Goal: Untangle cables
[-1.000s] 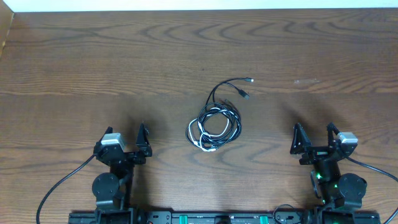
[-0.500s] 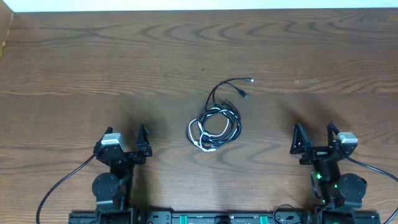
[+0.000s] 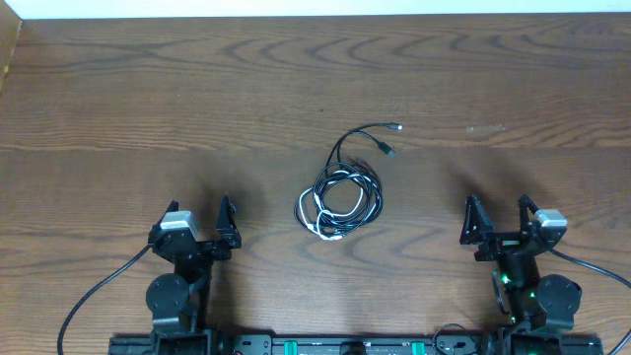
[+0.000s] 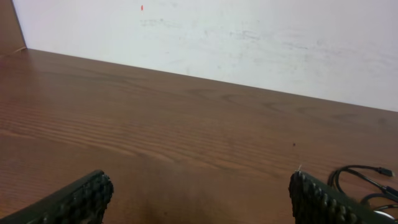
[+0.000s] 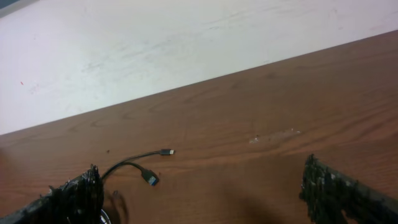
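We see one obstacle on the table [image 3: 148, 99]: the cables [image 3: 340, 192], a tangled heap at the centre of the overhead frame, with two plug ends trailing toward the upper right. Bare wood surrounds the heap on every side. The left gripper [image 3: 194, 227] at lower left and the right gripper [image 3: 500, 219] at lower right stand well apart from it, jaws wide. A white wall [image 3: 315, 7] bounds the top edge.

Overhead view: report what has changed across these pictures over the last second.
Nothing visibly changed. The cable tangle lies in the same spot, untouched. The left gripper and right gripper stay open on either side of it, holding nothing.
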Controlling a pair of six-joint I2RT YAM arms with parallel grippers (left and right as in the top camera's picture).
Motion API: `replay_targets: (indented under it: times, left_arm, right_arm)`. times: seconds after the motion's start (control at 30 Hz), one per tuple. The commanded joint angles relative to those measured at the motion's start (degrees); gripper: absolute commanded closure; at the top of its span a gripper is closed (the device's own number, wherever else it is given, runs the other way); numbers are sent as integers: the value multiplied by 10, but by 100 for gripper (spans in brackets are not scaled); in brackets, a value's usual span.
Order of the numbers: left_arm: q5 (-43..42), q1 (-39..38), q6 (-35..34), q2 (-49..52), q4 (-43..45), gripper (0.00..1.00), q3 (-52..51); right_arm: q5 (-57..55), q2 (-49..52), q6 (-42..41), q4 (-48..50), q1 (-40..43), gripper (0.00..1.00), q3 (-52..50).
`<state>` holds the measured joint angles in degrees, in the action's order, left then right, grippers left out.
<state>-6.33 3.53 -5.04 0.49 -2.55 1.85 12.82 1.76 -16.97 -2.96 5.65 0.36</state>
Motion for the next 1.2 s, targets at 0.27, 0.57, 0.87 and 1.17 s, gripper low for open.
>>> replay_targets:
  times: [0.27,0.57,0.87,1.17]
  left_arm:
    - [-16,-2,7,-2,-8,9,-16]
    - [-16,-2,7,-2,-8,9,-16]
    - [-16,-2,7,1,-8,9,-16]
    - [-16,-2,7,1,-34,9,3]
  right_arm:
    - [-6,0,3,-3,3,1,0]
    - [-6,0,3,-3,3,1,0]
    - [-6,0,3,-3,3,1,0]
    - [-6,0,3,-3,3,1,0]
